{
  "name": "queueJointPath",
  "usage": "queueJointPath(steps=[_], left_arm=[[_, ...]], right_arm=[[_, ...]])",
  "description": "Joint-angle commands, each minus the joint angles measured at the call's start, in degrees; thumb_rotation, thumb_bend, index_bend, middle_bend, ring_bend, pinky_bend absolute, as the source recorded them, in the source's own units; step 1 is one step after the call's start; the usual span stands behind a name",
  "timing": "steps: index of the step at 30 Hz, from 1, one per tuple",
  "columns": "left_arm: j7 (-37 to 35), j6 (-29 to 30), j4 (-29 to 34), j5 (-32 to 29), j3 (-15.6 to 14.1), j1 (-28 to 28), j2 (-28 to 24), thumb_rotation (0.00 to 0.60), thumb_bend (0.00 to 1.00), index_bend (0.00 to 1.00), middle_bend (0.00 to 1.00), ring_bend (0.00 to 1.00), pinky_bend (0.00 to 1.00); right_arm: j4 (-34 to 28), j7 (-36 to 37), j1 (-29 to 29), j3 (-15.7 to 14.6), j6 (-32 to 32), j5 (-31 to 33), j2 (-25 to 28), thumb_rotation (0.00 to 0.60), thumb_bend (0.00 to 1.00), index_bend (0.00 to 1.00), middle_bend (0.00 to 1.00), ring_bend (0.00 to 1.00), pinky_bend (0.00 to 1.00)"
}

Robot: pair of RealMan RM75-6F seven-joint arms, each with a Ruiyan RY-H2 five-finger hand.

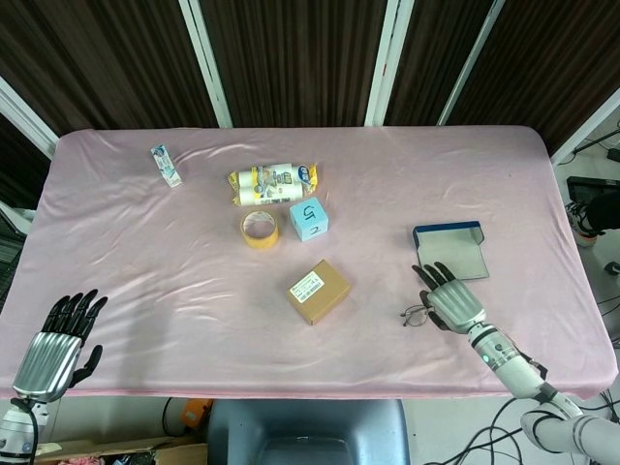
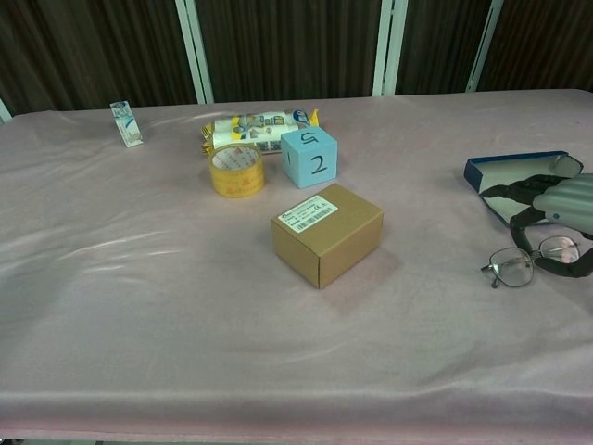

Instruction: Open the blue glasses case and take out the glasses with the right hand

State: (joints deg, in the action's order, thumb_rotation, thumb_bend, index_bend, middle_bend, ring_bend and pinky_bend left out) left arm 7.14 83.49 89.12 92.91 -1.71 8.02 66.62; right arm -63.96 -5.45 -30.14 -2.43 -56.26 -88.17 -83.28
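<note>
At the far left, low by the near edge of the pink desk (image 1: 145,252), the left hand (image 1: 58,344) hangs with its fingers spread and nothing in it.

Going right along the back there is a small white packet (image 1: 166,165), then a yellow snack bag (image 1: 273,180), a roll of yellow tape (image 1: 260,230) and a light blue cube (image 1: 309,219) with numbers on it. A brown cardboard box (image 1: 319,291) sits in the middle.

Further right, the blue glasses case (image 1: 450,249) lies open, its pale inside facing up. Its long side runs left to right, a bit slanted.

Just in front of it, the glasses (image 2: 533,261) lie flat on the cloth, out of the case. Their long side runs left to right as well, and the lenses sit side by side. The right hand (image 1: 451,300) is over their right end, thumb and index finger curved and nearly meeting at the bridge, pointing toward the case. I cannot tell if it has a firm hold yet, but it looks like it is pinching them.

The glasses look light, thin and easy to bend or scratch. It would be best to pick them up softly by the frame, at the bridge or near a hinge, not by the lenses. The case looks stiff and smooth.
</note>
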Motion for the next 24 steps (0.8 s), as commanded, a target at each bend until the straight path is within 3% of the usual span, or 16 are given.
queueJointPath(steps=[1,13,24], left_arm=[[-0.06,0.08,-0.01,0.04,-0.01,-0.04,-0.01,0.6,0.42,0.0,0.0,0.0,0.08],[-0.24,0.25,-0.02,0.09,-0.01,-0.14,-0.09,0.6,0.42,0.0,0.0,0.0,0.08],[-0.53,0.55,-0.06,0.23,0.0,-0.27,-0.17,0.6,0.42,0.0,0.0,0.0,0.08]], right_arm=[[0.03,0.12,0.0,-0.05,0.06,-0.01,-0.08,0.6,0.55,0.64,0.03,0.0,0.0],[0.32,0.2,-0.11,-0.11,0.37,-0.01,-0.38,0.6,0.63,0.71,0.06,0.0,0.0],[-0.86,0.41,-0.28,0.85,-1.11,-0.1,-0.4,0.6,0.64,0.73,0.09,0.0,0.0]])
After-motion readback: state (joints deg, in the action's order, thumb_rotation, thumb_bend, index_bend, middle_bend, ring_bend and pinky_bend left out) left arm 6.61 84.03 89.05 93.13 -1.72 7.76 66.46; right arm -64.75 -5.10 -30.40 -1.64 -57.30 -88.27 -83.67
